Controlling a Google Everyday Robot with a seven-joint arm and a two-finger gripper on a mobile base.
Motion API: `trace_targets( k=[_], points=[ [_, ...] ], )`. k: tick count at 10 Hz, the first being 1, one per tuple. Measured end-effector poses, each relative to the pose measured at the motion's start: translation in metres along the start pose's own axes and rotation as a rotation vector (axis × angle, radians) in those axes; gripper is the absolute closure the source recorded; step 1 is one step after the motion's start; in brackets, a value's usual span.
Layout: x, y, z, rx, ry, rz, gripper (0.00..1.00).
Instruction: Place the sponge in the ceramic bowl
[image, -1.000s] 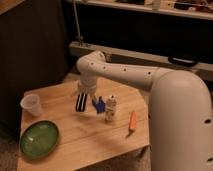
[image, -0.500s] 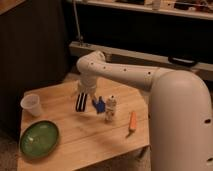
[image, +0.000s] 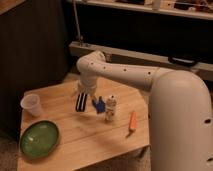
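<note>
The gripper (image: 85, 95), empty, though whether it is open I cannot tell, hangs well above the table with the sponge (image: 98, 104) lying below it, probably so it can be taken, while the ceramic bowl (image: 39, 138) stands well apart from it.

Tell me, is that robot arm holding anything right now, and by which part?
No, it holds nothing. The gripper hangs well above the table, near the blue sponge, which appears to lie on the wood; no grasp shows.
</note>
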Motion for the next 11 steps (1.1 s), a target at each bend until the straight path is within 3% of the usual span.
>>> trace_targets(
  k=[4,6,8,11],
  points=[
    [0.0,-0.001,0.001,0.003,-0.004,-0.004,0.2],
    [0.005,-0.006,0.006,-0.013,-0.017,-0.073,0.2],
    [0.022,-0.009,-0.005,-0.016,0.008,-0.308,0.2],
    [0.046,-0.01,-0.036,-0.022,0.052,-0.563,0.2]
  ],
)
